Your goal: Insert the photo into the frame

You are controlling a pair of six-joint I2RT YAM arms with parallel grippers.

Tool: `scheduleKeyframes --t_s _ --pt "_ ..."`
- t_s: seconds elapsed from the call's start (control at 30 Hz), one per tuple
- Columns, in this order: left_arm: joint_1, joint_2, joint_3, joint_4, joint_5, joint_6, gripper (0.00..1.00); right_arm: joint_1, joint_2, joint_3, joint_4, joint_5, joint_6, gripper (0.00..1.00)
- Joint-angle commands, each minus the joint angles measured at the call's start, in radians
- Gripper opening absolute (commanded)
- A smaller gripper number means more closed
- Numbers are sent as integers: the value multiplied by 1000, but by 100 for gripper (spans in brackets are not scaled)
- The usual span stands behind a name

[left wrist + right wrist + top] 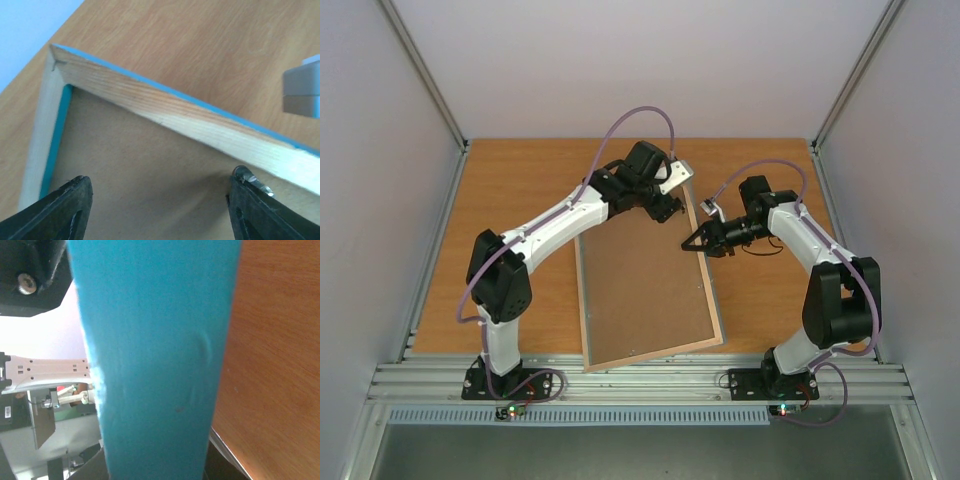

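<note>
Frame (pixel 655 356) is held back-up and skewed above the tabletop (pixel 520 170), between the two arms, near end by the bases. Brown backing board (pixel 645 290) fills the opening, so nothing under it can be seen.

Left pincer (pixel 160 212) hangs wide open over the board at the far right corner. Both fingers (pixel 65 207) are off the wood rail.

Right pincer (pixel 692 241) is at the right rail, closed on it. In the wrist view the turquoise edge runs between the fingertips (pixel 220 457) with no gap, but they are cropped at the bottom.

That edge blocks most of the right wrist view, leaving only tabletop on the right and blurred arm parts on the left. A grey-white block (pixel 302 85) is cut off at the left wrist view's right edge, can't identify it.
</note>
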Motion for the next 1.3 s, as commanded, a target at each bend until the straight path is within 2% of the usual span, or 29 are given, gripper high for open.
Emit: scheduleKeyframes --t_s 0.0,0.33,0.67,0.77,0.97,1.2,1.27 --pt "-7 29 -5 52 186 -58 74 20 -21 28 -1 -241 -58 1" --pt "-15 26 -49 28 408 -72 64 19 -25 57 -10 -276 -68 1" --pt "-5 -8 -105 -19 510 85 59 18 -18 76 -44 -308 -98 1" --pt "9 -10 -84 -19 475 85 62 18 -18 81 -45 -293 -93 1" --pt "120 -53 6 -54 410 9 79 1 -32 132 -114 -177 -141 1" --pt "242 -239 -91 -61 332 -8 91 -14 -36 326 -279 63 -273 1" --pt "302 -284 -126 -55 354 -59 95 -14 -40 399 -331 148 -313 1"
